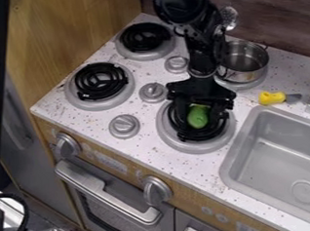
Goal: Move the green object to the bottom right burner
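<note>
The black gripper (197,104) hangs down over the bottom right burner (187,146), at the front of the stove beside the sink. Directly beneath the gripper body, a rounded green object (198,118) shows above the black coils, near the middle of that burner. A small yellowish patch is visible at its upper end. The gripper's lower parts blend into the dark coils, so its hold on the object is unclear, as is whether the object touches the coils.
A metal pot (245,64) stands on the back right burner. Two burners are on the left, with knobs (124,126) between the burner columns. A yellow-handled tool (271,98) lies behind the sink (277,150). The counter's front edge runs below the burner.
</note>
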`<state>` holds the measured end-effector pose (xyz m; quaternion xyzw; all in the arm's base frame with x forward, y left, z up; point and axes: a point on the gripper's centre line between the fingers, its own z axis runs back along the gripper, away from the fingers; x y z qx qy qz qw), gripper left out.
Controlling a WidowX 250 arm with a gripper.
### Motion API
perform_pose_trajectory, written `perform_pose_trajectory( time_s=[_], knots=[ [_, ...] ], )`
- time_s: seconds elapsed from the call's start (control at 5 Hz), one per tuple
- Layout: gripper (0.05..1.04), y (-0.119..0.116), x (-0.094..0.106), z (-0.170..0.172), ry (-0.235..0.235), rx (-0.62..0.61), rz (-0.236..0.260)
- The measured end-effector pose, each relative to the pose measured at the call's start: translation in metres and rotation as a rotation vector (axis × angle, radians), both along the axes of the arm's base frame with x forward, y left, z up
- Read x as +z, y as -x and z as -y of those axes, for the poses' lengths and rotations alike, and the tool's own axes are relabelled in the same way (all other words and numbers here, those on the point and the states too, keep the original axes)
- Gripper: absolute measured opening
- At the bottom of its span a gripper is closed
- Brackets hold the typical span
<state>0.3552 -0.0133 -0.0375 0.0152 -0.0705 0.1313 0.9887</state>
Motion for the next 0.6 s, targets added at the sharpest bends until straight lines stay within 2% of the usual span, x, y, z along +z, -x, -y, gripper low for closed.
perform_pose_trajectory(
  time_s=[0.2,0.4,0.6],
  knots=[
    [0.997,0.004,0.016,-0.003,-0.016,-0.005,-0.012],
    [0.999,0.007,0.05,-0.001,-0.002,-0.015,0.033],
    [0.999,0.012,0.063,0.007,0.039,-0.055,0.038]
  ],
)
